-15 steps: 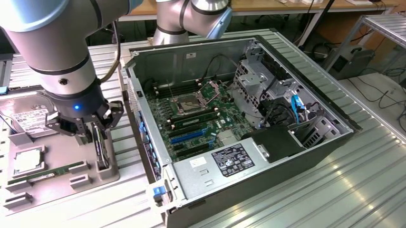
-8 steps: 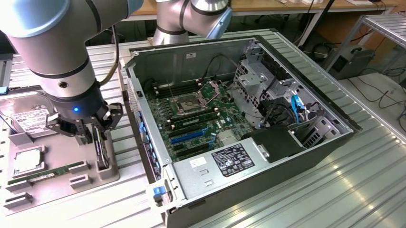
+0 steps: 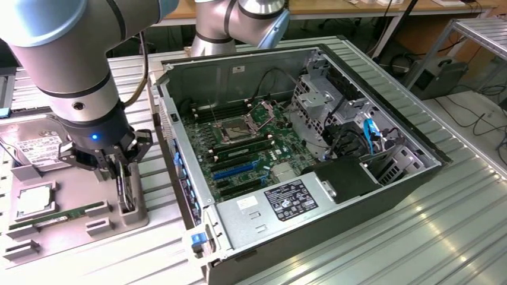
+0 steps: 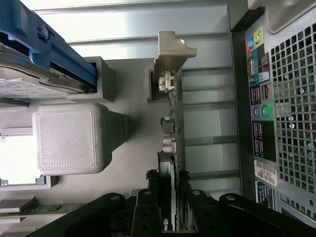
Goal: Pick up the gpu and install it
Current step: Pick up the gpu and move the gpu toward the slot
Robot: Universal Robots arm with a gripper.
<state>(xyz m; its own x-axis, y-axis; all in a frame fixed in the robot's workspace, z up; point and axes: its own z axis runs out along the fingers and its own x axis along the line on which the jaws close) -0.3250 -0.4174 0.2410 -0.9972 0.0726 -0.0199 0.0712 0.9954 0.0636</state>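
Chassis lies open at centre, with the arm reaching down at its nine o'clock over the grey tray. You have the gripper on the gpu, which stands on edge in the tray's slot. Judge any lift along the card's own plane, so it clears the slot without scraping or twisting. From the exterior view you cannot judge the contact. The wrist view looks along the card's edge: the jaws appear closed against both faces, at the end away from the metal bracket.
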